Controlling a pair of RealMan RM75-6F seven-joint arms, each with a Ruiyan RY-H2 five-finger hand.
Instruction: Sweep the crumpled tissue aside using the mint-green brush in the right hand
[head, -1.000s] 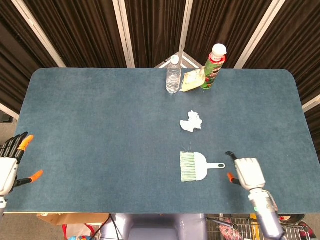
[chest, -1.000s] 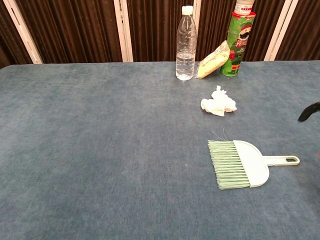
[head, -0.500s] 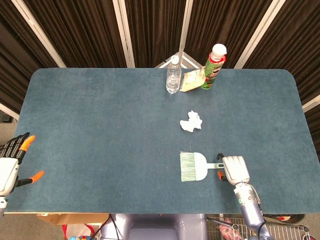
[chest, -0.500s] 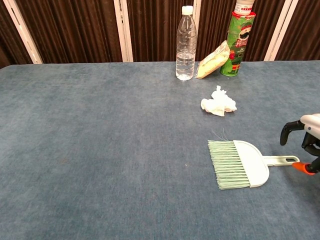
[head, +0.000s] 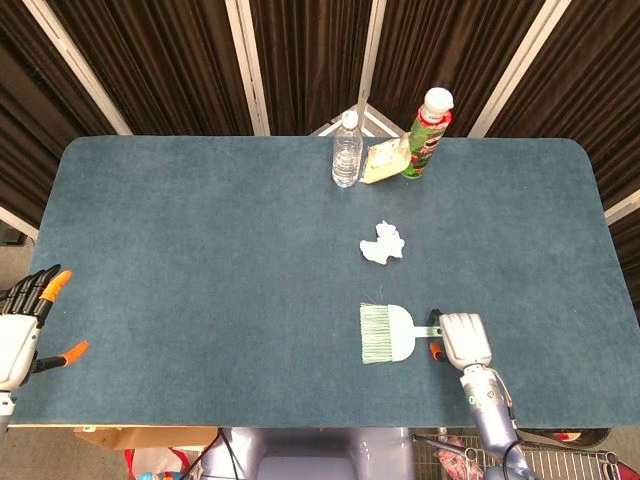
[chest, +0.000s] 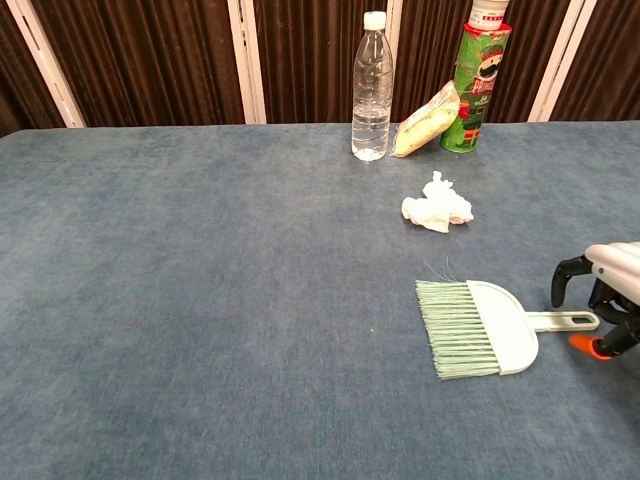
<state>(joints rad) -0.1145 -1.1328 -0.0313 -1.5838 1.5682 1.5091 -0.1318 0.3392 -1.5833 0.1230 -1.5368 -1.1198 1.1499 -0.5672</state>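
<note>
Likely light and stiff, the mint-green brush (chest: 480, 328) wants gripping at its thin handle — right hand (chest: 606, 297) beside it, fingers apart, empty — crumpled tissue (chest: 437, 204) farther off.

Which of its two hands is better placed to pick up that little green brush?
The right hand. It sits at the end of the mint-green brush handle, fingers apart. The left hand is far away at the table's opposite edge.

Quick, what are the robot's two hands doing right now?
Left hand: open, holding nothing.
Right hand: open, fingers around the brush handle, not gripping.
</note>
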